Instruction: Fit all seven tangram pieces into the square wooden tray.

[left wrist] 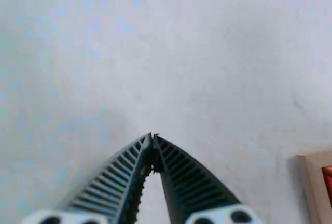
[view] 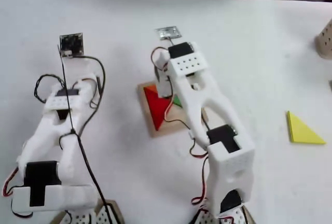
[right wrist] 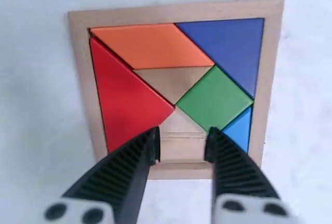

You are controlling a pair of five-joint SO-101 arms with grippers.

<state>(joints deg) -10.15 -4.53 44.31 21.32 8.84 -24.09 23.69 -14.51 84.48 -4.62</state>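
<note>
High view: shows square wooden tray (view: pixel 155 129) at centre, partly under right arm; yellow triangle (view: pixel 303 128) apart, far right. Left wrist view: shows left gripper (left wrist: pixel 153 138) clenched on nothing above white table (left wrist: pixel 155 37). Right wrist view: shows right gripper (right wrist: pixel 181 143) released, lower centre, over tray's edge.

We log the square wooden tray (right wrist: pixel 176 12) flat on the table | in it, lying flush: red triangle (right wrist: pixel 127 97), orange parallelogram (right wrist: pixel 150 45), dark blue triangle (right wrist: pixel 233 42), green square (right wrist: pixel 214 99), light blue triangle (right wrist: pixel 239 130) | yellow triangle (view: pixel 302 129) flat on the table, well apart from the tray
</note>
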